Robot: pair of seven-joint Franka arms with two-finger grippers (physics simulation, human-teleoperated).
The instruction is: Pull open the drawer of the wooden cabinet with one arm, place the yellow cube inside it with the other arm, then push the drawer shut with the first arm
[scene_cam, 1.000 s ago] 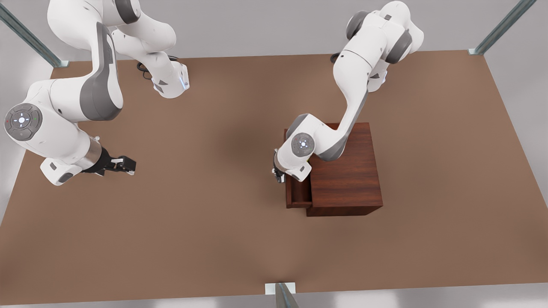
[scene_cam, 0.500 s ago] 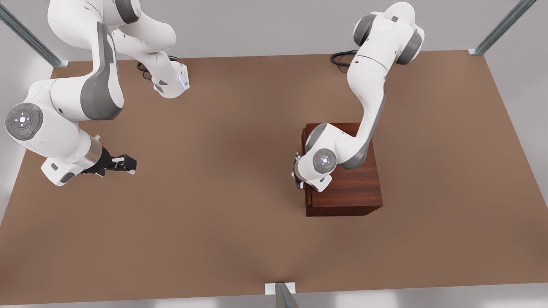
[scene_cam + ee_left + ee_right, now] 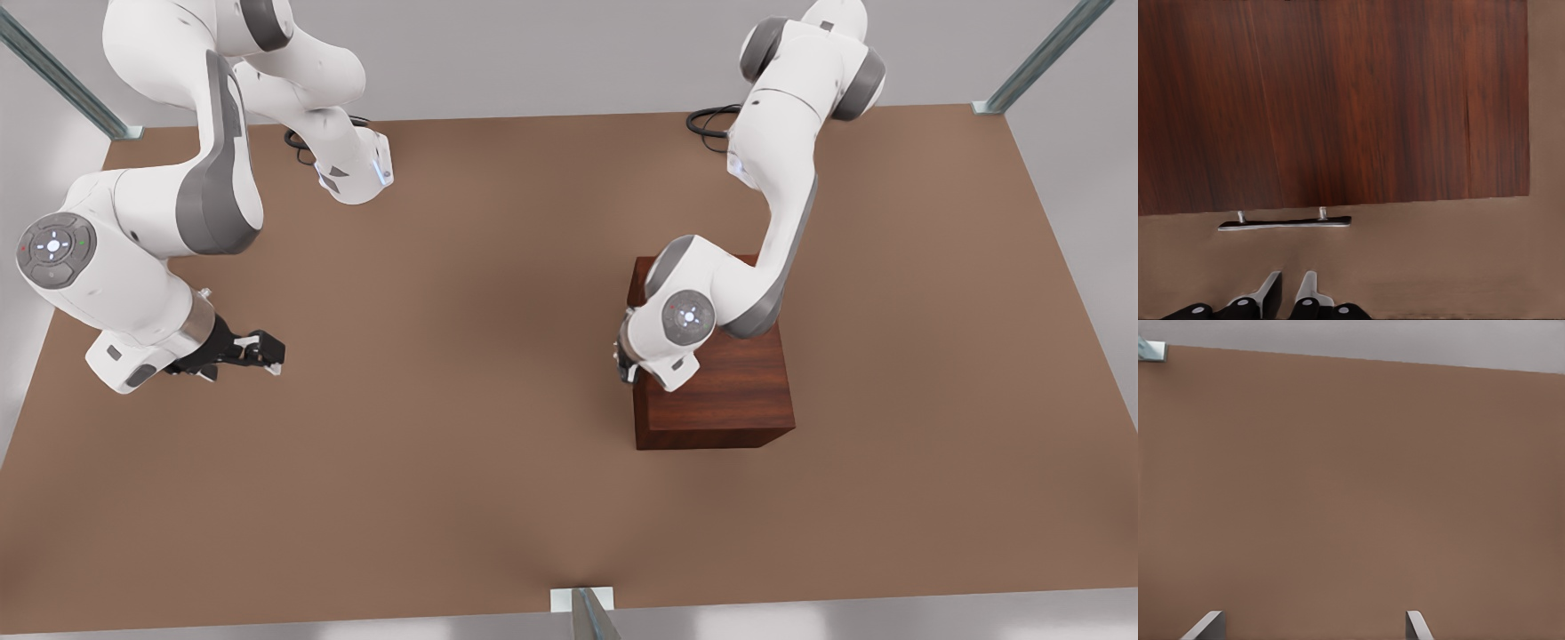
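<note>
Drawer shut flush in the wooden cabinet, on the front view's right of the brown counter.
Left end effector, fingers nearly together and empty, hangs just off the silver bar handle. Right end effector waits well apart over bare counter, fingers spread. No writing is legible anywhere.

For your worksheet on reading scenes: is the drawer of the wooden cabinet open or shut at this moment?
Shut. In the front view the wooden cabinet shows no drawer sticking out; in the left wrist view the handle lies close against its front.
</note>
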